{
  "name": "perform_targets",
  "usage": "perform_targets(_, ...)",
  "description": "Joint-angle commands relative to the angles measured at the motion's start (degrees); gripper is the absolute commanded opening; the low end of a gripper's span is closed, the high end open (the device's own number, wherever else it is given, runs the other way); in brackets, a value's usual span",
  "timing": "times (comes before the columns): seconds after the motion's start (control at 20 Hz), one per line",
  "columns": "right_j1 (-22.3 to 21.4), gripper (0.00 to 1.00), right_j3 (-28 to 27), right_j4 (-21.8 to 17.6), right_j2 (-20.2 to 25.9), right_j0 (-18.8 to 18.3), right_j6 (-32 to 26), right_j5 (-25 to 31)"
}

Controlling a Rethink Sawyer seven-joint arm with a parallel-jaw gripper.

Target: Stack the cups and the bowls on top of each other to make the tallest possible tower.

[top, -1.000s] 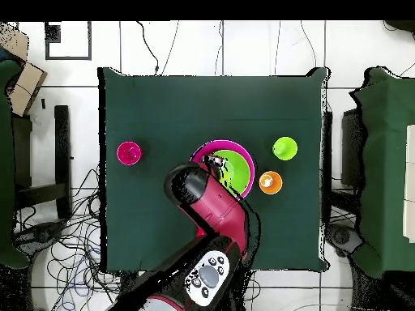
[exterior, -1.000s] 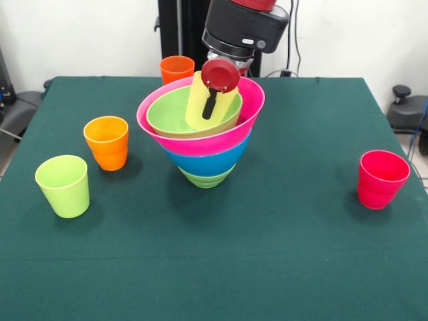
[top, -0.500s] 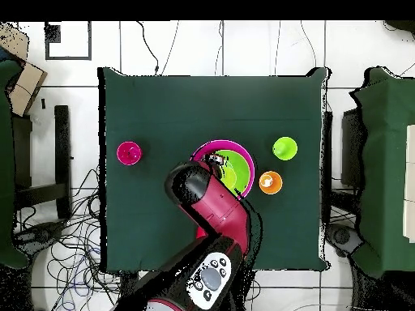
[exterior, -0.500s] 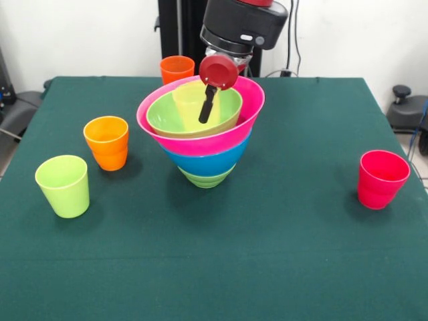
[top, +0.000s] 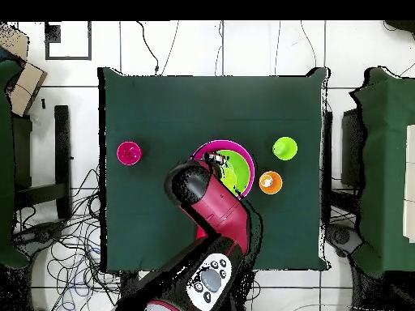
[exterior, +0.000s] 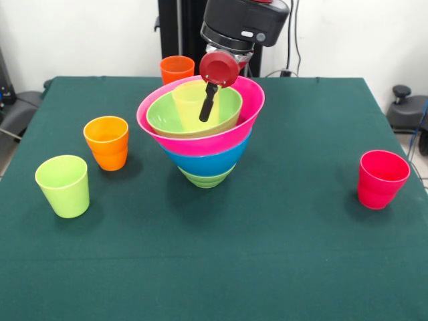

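Pincer is open. Yellow cup is seated in the tower. Tower could be tipped if snagged on withdrawal.

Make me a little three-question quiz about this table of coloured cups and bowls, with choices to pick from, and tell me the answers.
1. Where does the pale yellow cup sit?
A. on the cloth beside the red cup
B. inside the small green bowl at the top of the tower
C. under the blue bowl

2. How many cups stand alone on the table in the front view?
A. two
B. six
C. four

3. How does the pale yellow cup stand?
A. upright, mouth up
B. upside down
C. lying on its side

Answers: 1 B, it rests within the small green bowl. 2 C, the lime green cup, two orange cups and the red cup. 3 A, its open rim faces up.
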Motion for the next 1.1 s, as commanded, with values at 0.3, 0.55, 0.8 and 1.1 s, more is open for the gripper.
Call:
perform_targets(0.3,0.21,1.00,0.28,-5.07,3.72,1.09,3.96,4.05)
perform_targets(0.55,-0.51,1.00,-1.58,-6.25,1.42,1.83,4.82,8.20)
perform_targets(0.8,-1.38,1.00,-3.99,-7.63,-1.15,2.52,5.67,13.26)
perform_targets(1.1,-1.67,1.00,-6.50,-8.34,-3.09,3.13,6.91,16.78)
